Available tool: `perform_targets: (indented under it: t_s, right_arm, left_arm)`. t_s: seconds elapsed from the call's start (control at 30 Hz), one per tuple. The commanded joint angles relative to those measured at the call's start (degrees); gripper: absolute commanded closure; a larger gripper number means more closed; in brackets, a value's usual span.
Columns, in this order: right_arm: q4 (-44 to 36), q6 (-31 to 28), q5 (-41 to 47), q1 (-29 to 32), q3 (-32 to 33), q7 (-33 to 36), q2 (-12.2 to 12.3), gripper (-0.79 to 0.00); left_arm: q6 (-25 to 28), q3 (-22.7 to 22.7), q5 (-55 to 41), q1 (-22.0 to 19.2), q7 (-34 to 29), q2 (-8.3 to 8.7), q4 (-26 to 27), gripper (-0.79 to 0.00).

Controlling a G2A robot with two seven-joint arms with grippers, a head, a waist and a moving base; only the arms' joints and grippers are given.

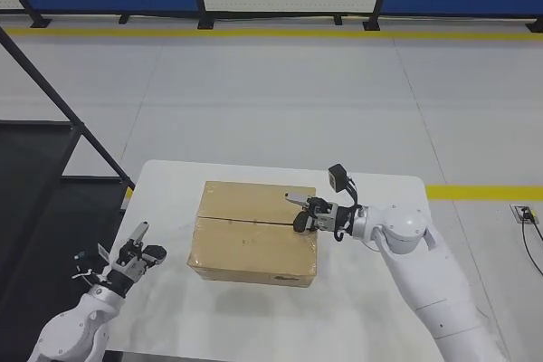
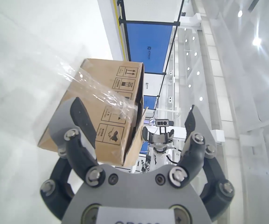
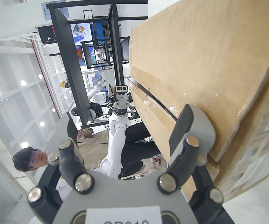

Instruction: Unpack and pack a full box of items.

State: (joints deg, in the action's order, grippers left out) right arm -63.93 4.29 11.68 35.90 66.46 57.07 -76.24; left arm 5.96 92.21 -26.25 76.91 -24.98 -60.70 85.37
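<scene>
The cardboard box sits closed in the middle of the white table, with clear tape running down its side. The right gripper is at the right end of the box's top seam, fingers apart; one pad lies over the top flap, possibly touching it. The left gripper hangs left of the box, well apart from it, spread wide and empty

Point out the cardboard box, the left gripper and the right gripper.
cardboard box (image 1: pixel 249 240), top view, on its top flap.
left gripper (image 1: pixel 148 241), top view, midway between its fingers.
right gripper (image 1: pixel 297 211), top view, midway between its fingers.
</scene>
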Motion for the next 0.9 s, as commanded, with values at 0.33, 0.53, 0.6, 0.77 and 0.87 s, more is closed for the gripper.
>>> perform_targets:
  t_s: [0.33, 0.53, 0.6, 0.77, 0.87]
  right_arm:
    - [0.83, 0.07, 0.59, -0.90, -0.55, 0.18, 0.22, -0.785]
    - [0.90, 0.10, 0.93, -1.11, -0.86, 0.12, 0.31, -0.785]
    - [0.94, 0.07, 1.03, -1.15, -0.96, 0.05, 0.34, -0.785]
    - [1.20, -0.10, 1.44, -0.88, -0.82, -0.02, 0.51, -0.785]
    - [1.26, -0.38, 1.65, -0.60, -0.66, -0.10, 0.64, -0.785]
  left_arm:
    - [-1.39, -4.72, 1.78, -5.53, -0.70, -0.82, -8.04, -0.785]
    - [-2.55, -8.91, -1.94, -12.18, -0.01, -2.12, -14.81, -0.785]
    - [-2.36, -9.97, -4.93, -14.30, -0.10, -2.69, -17.35, -0.785]
    - [2.28, -10.62, -8.41, -16.71, 3.78, -3.73, -21.00, -0.785]
    - [6.49, -10.12, -6.48, -16.49, 8.37, -3.95, -20.18, -0.785]
